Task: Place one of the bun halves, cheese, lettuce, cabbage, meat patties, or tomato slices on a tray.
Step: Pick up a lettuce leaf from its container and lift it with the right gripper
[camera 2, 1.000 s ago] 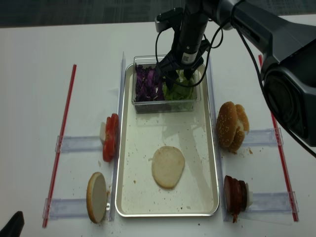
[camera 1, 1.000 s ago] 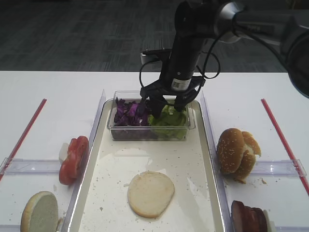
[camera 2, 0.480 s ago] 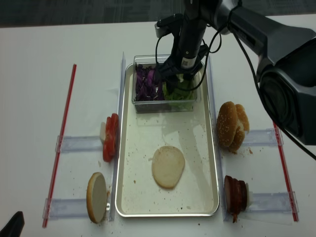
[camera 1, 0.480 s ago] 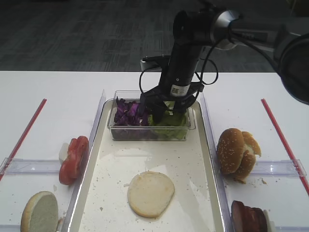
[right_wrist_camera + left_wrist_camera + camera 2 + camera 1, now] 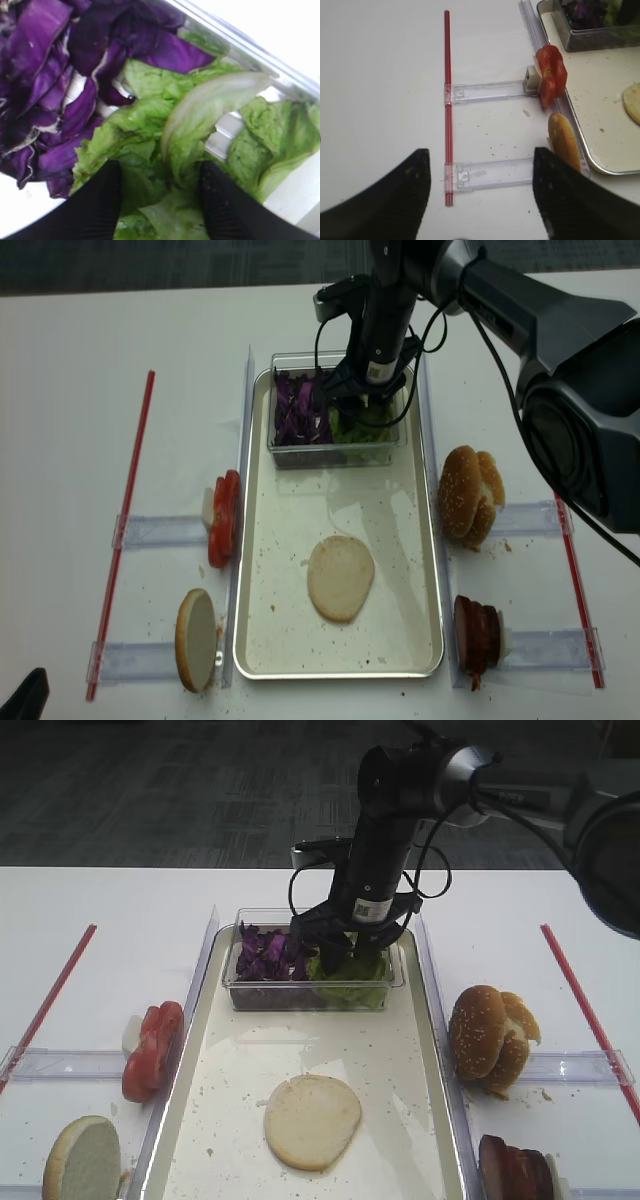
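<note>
My right gripper point(image 5: 340, 952) reaches down into the clear tub point(image 5: 305, 995) at the far end of the tray point(image 5: 400, 1050). Its two black fingers point(image 5: 107, 190) are sunk into the light-green lettuce point(image 5: 150, 125), and leaves bunch up between them. Purple cabbage point(image 5: 45, 75) fills the tub's left half. A pale bun half point(image 5: 312, 1120) lies flat on the tray. Over the table left of the tray, my left gripper point(image 5: 480, 155) hangs open and holds nothing.
Tomato slices point(image 5: 152, 1050) and another bun half point(image 5: 82, 1160) stand in clear holders left of the tray. Sesame bun halves point(image 5: 490, 1035) and meat patties point(image 5: 515, 1170) stand to its right. A red strip point(image 5: 55, 990) runs along each side of the table.
The right gripper has sunk deeper into the lettuce and its fingers have drawn closer together round the leaves. The left arm has not moved.
</note>
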Action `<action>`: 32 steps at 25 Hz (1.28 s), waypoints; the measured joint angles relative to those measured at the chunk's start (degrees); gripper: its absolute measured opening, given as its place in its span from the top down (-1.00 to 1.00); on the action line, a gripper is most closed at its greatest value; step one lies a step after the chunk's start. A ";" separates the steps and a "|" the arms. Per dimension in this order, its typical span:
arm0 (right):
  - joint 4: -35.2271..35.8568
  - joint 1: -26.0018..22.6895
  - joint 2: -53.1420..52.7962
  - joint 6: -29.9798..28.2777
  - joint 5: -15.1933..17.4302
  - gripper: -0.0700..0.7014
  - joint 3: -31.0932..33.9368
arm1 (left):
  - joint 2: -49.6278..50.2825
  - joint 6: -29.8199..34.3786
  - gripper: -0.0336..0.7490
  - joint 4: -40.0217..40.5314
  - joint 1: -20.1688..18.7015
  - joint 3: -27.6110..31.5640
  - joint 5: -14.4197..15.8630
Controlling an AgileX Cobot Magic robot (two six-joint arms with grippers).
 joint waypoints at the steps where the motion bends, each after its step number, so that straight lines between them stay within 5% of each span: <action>1: 0.00 0.00 0.00 0.00 0.00 -0.20 0.00 | 0.00 0.00 -0.13 0.00 0.00 0.00 0.00; 18: -0.32 0.00 0.00 0.00 0.00 0.51 0.00 | 0.00 0.00 -0.13 0.00 0.00 0.00 0.00; 32: -1.34 0.00 0.00 0.00 1.29 0.59 -1.03 | 0.00 0.00 -0.13 0.00 0.00 0.00 0.00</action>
